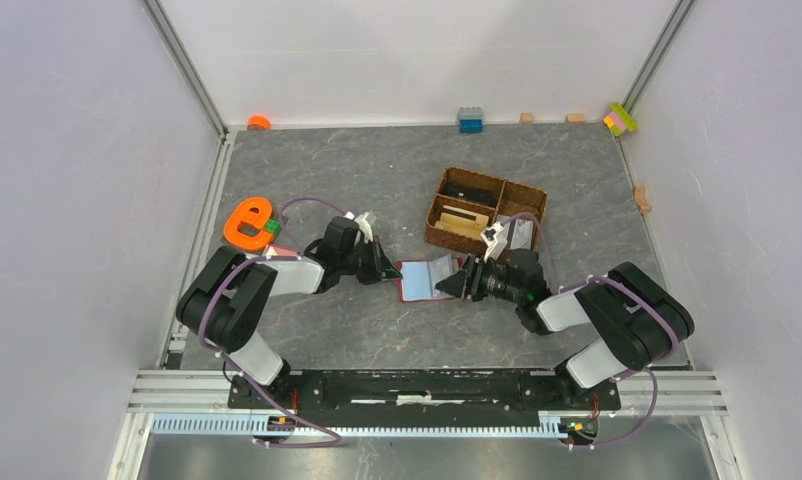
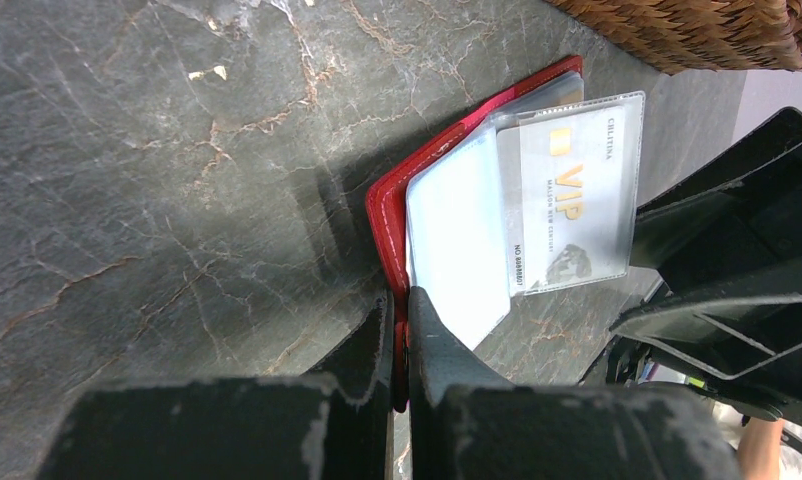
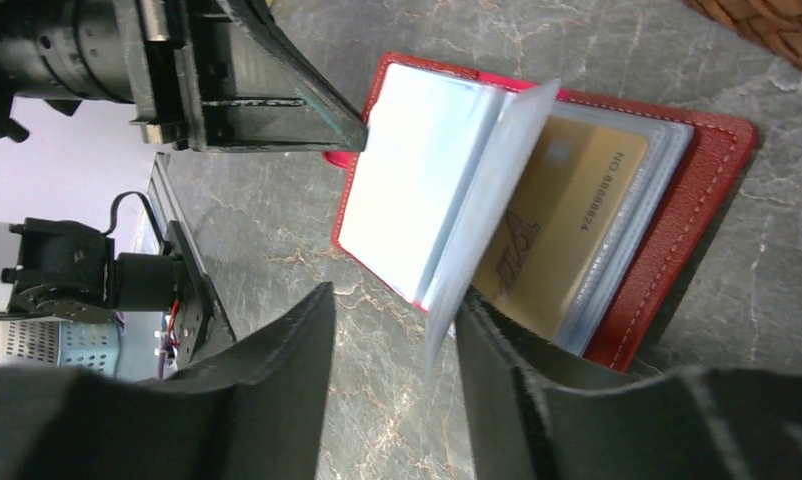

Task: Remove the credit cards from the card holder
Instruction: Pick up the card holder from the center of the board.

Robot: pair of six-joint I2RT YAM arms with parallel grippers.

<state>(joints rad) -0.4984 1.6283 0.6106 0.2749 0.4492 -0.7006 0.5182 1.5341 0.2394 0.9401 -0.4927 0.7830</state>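
Observation:
The red card holder (image 1: 417, 281) lies open on the grey table between both arms. My left gripper (image 2: 401, 310) is shut on the edge of its red cover (image 2: 387, 215). A light blue card (image 2: 457, 240) and a VIP card (image 2: 572, 195) sit in clear sleeves. In the right wrist view one sleeve page (image 3: 487, 200) stands up over a gold card (image 3: 567, 220). My right gripper (image 3: 392, 320) is open around that page's lower corner, and the page leans on the right finger.
A brown wicker compartment basket (image 1: 485, 210) stands just behind the right gripper. An orange letter-shaped piece (image 1: 247, 222) lies at the left. Small toy blocks (image 1: 469, 119) line the back wall.

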